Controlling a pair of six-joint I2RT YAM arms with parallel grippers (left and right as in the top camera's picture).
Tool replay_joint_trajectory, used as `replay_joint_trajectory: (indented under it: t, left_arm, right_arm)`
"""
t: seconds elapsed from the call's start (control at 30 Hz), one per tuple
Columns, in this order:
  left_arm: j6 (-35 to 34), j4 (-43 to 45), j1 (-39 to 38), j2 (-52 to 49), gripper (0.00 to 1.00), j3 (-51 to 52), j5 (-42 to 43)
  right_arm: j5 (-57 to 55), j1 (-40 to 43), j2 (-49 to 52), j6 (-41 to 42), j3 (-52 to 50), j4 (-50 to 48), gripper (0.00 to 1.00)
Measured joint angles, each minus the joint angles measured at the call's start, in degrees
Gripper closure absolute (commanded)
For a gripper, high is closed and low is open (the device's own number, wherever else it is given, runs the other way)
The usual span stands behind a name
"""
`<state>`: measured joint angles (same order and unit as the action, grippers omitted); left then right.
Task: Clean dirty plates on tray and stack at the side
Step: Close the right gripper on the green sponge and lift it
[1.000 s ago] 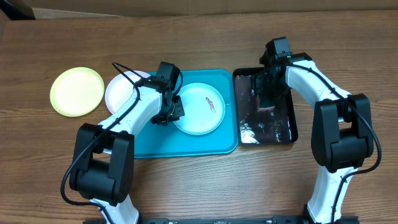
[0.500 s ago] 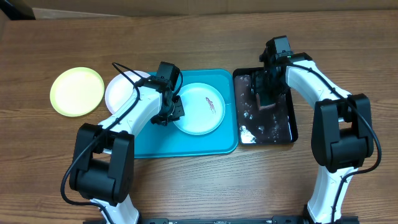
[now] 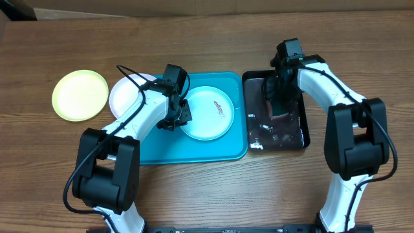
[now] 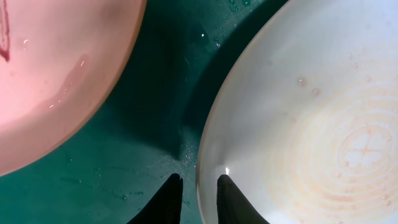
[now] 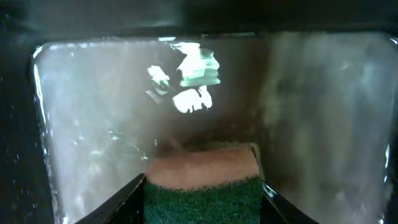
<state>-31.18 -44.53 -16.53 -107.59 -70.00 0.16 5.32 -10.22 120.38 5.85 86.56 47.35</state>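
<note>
The turquoise tray [image 3: 194, 149] holds a pale plate [image 3: 206, 115] with a reddish-brown smear. A white plate [image 3: 123, 97] lies at the tray's left edge, partly under my left arm. A yellow-green plate [image 3: 79, 95] sits on the table further left. My left gripper [image 3: 169, 122] is between the two nearer plates. In the left wrist view its fingers [image 4: 225, 199] are slightly open on either side of the rim of the white plate [image 4: 311, 124], with the smeared plate [image 4: 56, 68] opposite over the tray floor [image 4: 124, 143]. My right gripper [image 3: 278, 109] is shut on a green-and-tan sponge [image 5: 202, 168].
A glossy black tray [image 3: 305, 129] with water in it stands right of the turquoise tray; my right gripper holds the sponge down inside it [image 5: 93, 124]. The table is bare wood around the trays.
My right gripper has shifted a little with the sponge inside the black tray, and the water's reflections have changed. My left arm and the plates have not moved.
</note>
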Motion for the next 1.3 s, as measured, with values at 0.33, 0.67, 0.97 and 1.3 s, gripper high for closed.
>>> replay_joint_trajectory:
  t: [0.33, 0.67, 0.97, 1.3]
  left_arm:
    - [0.0, -0.2, 0.0, 0.0, 0.78, 0.0, 0.0]
    - [0.0, -0.3, 0.0, 0.0, 0.78, 0.0, 0.0]
    - [0.0, -0.4, 0.0, 0.0, 0.78, 0.0, 0.0]
    - [0.0, -0.4, 0.0, 0.0, 0.78, 0.0, 0.0]
  right_arm:
    - [-1.9, 0.0, -3.4, -3.1, 0.0, 8.0, 0.37]
    - [-2.4, 0.0, -3.4, -3.6, 0.0, 11.0, 0.36]
    - [-2.4, -0.1, -3.4, -4.0, -0.3, 12.5, 0.41]
    - [-2.6, -0.4, -3.4, -4.1, -3.0, 11.8, 0.52]
